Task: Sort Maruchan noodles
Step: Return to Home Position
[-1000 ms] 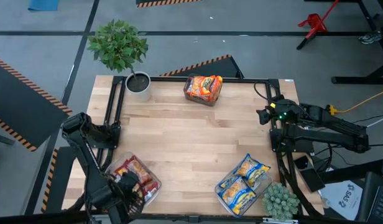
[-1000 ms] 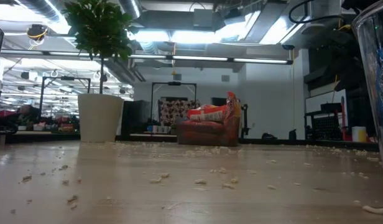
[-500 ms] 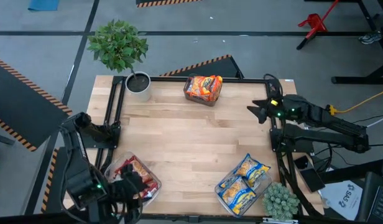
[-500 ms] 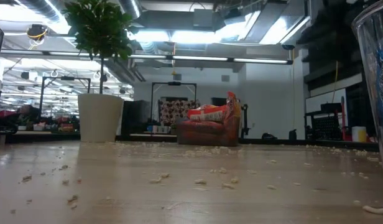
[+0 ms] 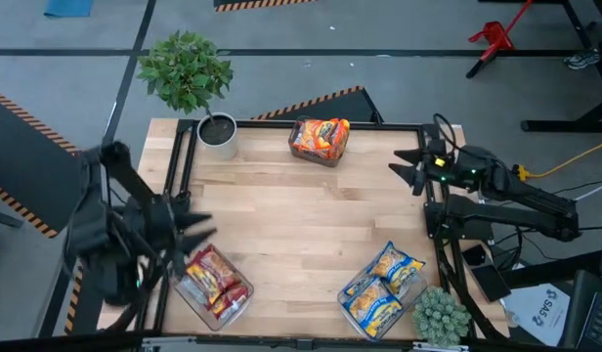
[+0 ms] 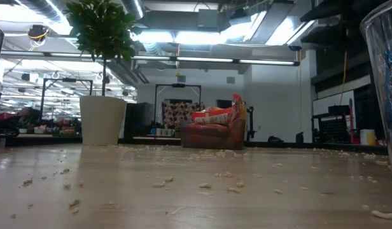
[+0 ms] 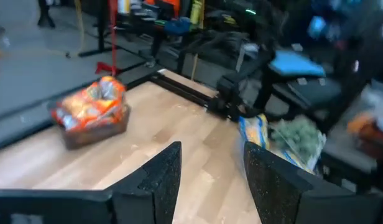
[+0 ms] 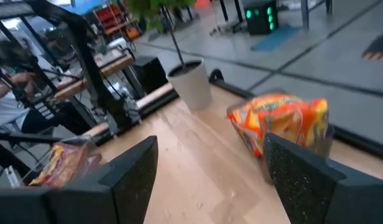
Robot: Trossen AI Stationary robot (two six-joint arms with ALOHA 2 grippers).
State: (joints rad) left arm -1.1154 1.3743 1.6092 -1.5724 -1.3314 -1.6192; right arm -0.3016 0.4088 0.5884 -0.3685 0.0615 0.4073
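Observation:
The noodle packets lie sorted in three clear bins. Orange packets (image 5: 321,137) fill the bin at the far edge, also seen in the left wrist view (image 7: 92,112), the right wrist view (image 8: 281,124) and the low view (image 6: 215,130). Silver-and-red packets (image 5: 215,282) sit in the near left bin, and blue-and-yellow packets (image 5: 381,288) in the near right bin. My left gripper (image 5: 189,230) hovers open, just beyond the red packets' bin (image 7: 210,180). My right gripper (image 5: 404,166) is open above the table's right side, facing the orange packets (image 8: 210,186).
A white pot with a leafy plant (image 5: 218,132) stands at the far left corner, and a small spiky plant (image 5: 440,315) at the near right corner. Crumbs lie scattered over the wooden table (image 6: 196,191). A black frame (image 5: 179,166) runs along the table's edges.
My left arm has swung up and away from the red packets' bin, carrying its gripper from the near edge toward the far edge along the table's left side. My right gripper has moved a little toward the far edge and the table's left.

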